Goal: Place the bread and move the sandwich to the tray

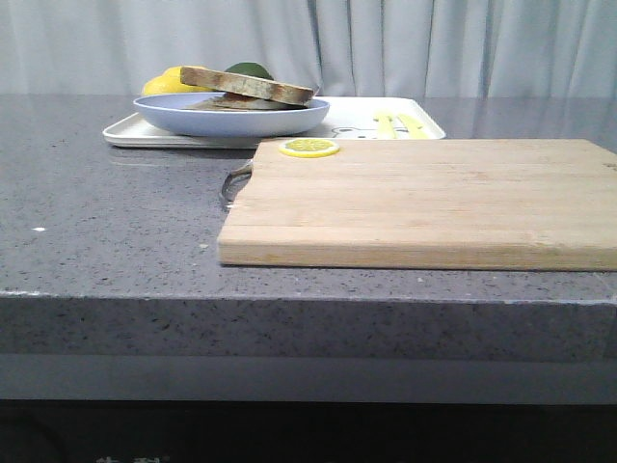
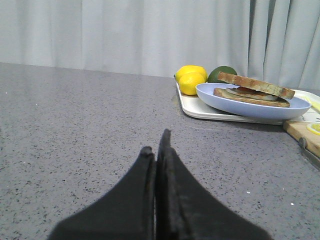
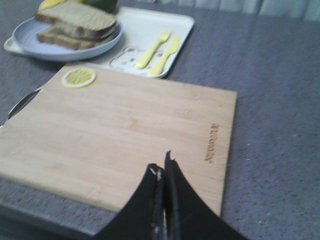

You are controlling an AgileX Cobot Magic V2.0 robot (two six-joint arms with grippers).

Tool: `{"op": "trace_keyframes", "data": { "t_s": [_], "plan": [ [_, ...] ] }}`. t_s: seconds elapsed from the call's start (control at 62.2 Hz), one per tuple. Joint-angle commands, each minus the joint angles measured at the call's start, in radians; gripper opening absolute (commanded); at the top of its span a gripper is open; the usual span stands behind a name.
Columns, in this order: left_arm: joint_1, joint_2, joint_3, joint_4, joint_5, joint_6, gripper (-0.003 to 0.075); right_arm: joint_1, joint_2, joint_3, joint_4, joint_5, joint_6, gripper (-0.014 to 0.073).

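The sandwich [image 1: 249, 89], two brown-crusted slices with filling between, lies on a pale blue round plate [image 1: 231, 118] that sits on the left part of the white tray [image 1: 386, 121]. The top bread slice [image 2: 255, 85] lies on the sandwich. Plate [image 2: 250, 106] and tray [image 2: 200, 109] show in the left wrist view, and sandwich [image 3: 75, 22] and tray [image 3: 145, 30] in the right wrist view. My left gripper [image 2: 156, 142] is shut and empty above the grey counter, left of the tray. My right gripper [image 3: 162, 165] is shut and empty over the near edge of the cutting board [image 3: 125, 130].
A light wooden cutting board [image 1: 434, 198] with a lemon slice [image 1: 309, 148] lies in front of the tray. A curved metal handle [image 1: 234, 183] is at its left edge. Lemons [image 2: 191, 79] and a green fruit [image 2: 220, 73] sit behind the plate. A yellow fork and knife [image 3: 157, 50] lie on the tray.
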Motion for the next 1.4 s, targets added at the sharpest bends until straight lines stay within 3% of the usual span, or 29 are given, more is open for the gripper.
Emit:
{"op": "trace_keyframes", "data": {
  "t_s": [0.0,0.418,1.238,1.383],
  "plan": [
    [0.0,-0.02,0.001,-0.008,-0.085,-0.008,-0.002,-0.051,-0.082,0.089,-0.001,-0.216,-0.007,-0.0069],
    [0.0,-0.02,0.001,-0.008,-0.085,-0.008,-0.002,-0.118,-0.393,0.58,0.029,-0.591,-0.006,-0.0069],
    [0.0,-0.02,0.001,-0.008,-0.085,-0.008,-0.002,-0.086,-0.392,0.58,0.037,-0.572,-0.006,-0.0069],
    [0.0,-0.02,0.001,-0.008,-0.085,-0.008,-0.002,-0.102,-0.392,0.58,0.002,-0.594,0.043,-0.0069]
  ]
}}
